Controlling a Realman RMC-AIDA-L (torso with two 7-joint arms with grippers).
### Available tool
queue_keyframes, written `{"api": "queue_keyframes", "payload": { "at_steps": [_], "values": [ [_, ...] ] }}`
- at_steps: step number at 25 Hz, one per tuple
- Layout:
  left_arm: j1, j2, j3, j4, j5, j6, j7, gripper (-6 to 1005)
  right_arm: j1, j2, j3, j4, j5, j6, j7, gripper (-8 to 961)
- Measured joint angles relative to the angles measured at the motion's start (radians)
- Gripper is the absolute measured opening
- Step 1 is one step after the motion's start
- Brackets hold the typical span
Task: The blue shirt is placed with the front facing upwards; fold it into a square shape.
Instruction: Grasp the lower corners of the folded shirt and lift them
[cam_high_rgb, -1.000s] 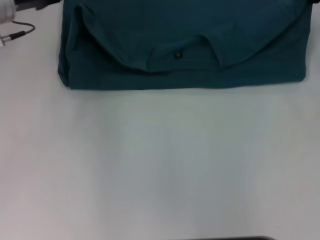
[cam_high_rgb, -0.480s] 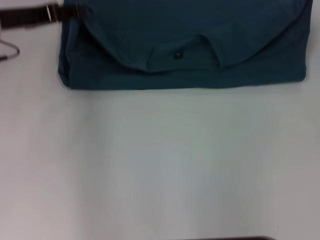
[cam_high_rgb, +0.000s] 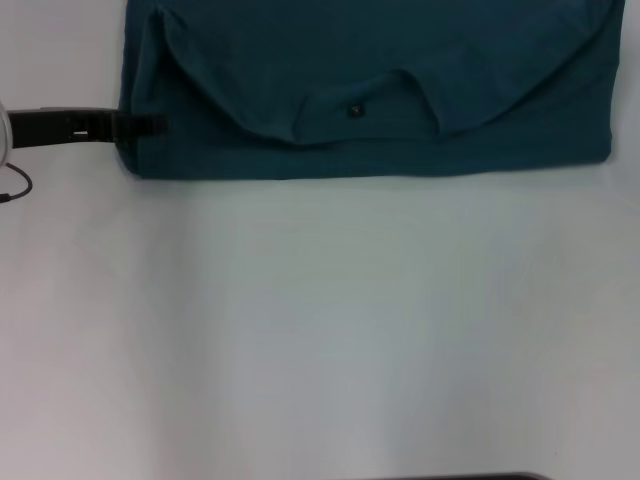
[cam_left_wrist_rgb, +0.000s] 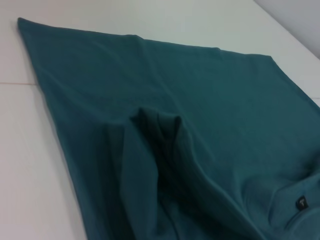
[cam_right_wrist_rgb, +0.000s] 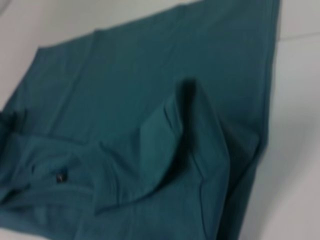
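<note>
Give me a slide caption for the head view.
Left hand at the left edge of the folded blue shirt on a white table.

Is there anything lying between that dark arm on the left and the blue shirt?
Nothing visible does. The left gripper already reaches the left edge of the blue shirt, with only bare white table around. The right gripper is out of sight.

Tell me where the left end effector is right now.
In the head view, the left end effector sits at the left edge of the folded dark teal-blue cotton shirt, near its front corner.
</note>
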Motion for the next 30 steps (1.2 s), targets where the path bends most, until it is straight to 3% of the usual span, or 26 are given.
{"api": "queue_keyframes", "payload": {
  "at_steps": [7,16,18,26,30],
  "values": [
    [-0.037,0.011,0.000,0.059,0.000,0.007,0.017,618,0.042,0.034,-0.032,0.001,-0.071,-0.012,0.011,747],
    [-0.082,0.044,0.007,0.070,0.034,0.102,-0.020,621,0.086,0.007,-0.046,-0.007,-0.109,-0.073,0.119,748],
    [-0.086,0.044,0.007,0.071,0.060,0.095,-0.032,622,0.093,0.012,-0.047,-0.007,-0.129,-0.069,0.127,748],
    [-0.103,0.037,0.010,0.102,0.115,0.037,-0.005,780,0.123,0.037,-0.088,0.009,-0.177,0.001,0.126,753],
    [-0.104,0.036,0.011,0.103,0.121,0.036,-0.005,801,0.127,0.054,-0.104,0.004,-0.185,0.024,0.123,756]
  ]
}}
